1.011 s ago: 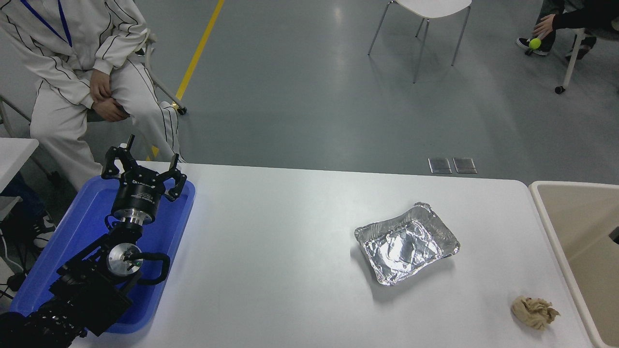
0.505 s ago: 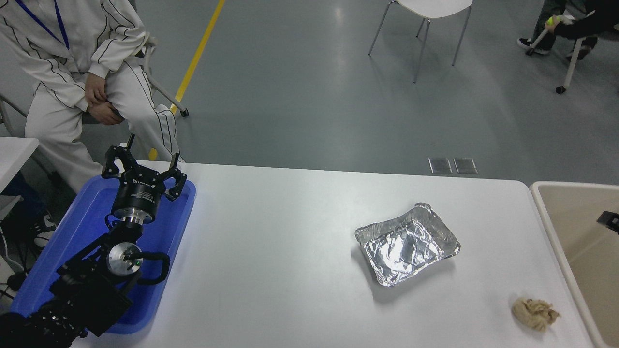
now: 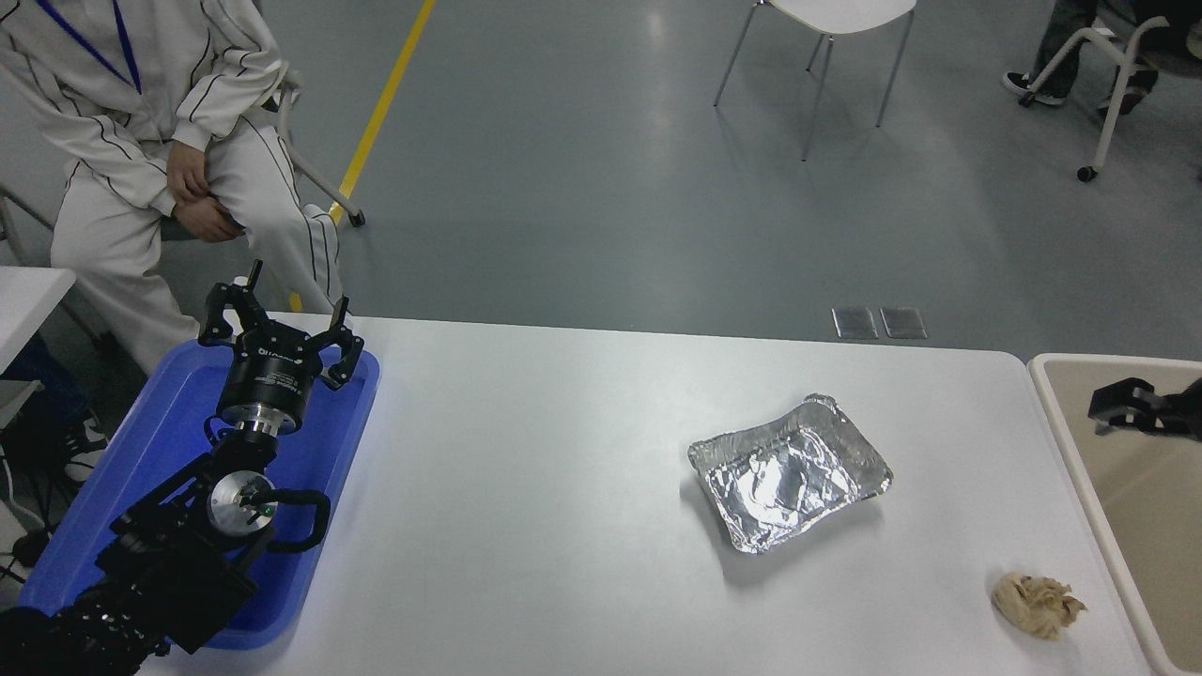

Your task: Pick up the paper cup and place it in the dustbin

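The paper cup is out of view. The dustbin (image 3: 1071, 449), a large beige bin with a pale rounded rim, stands off the table's right end. Part of my right gripper (image 3: 1122, 406) reaches in from the right edge and hovers over the dustbin's far portion; most of it is cut off by the picture's edge, and I see nothing held in it. My left gripper (image 3: 280, 321) is parked at the lower left above a blue tray, open and empty.
A crumpled foil tray (image 3: 791, 472) lies right of the table's middle. A tan paper wad (image 3: 1036, 606) sits near the front right corner. The blue tray (image 3: 160, 441) occupies the left end. A person sits beyond the far left corner.
My right gripper has come further into view from the right edge, moving left over the dustbin. The left arm has stayed put.
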Motion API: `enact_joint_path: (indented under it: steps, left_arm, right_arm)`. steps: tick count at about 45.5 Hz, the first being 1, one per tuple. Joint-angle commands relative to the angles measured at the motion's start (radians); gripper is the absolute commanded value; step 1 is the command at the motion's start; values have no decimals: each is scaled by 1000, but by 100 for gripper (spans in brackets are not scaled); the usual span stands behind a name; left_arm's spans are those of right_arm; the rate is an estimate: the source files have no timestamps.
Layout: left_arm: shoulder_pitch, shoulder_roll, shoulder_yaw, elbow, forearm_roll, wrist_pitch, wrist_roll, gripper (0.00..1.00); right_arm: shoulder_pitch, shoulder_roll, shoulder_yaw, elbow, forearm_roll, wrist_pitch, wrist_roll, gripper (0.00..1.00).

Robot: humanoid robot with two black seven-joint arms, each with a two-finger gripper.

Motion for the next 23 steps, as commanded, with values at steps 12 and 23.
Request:
enact_joint_path:
  steps: [12,23]
  left_arm:
    - [0,0,-1,0,0,0,0,100]
    - [0,0,1,0,0,0,0,100]
  right_arm:
    - [331,194,-54,164,-3,283,0,100]
    - [429,294,-54,220,-3,283,0,100]
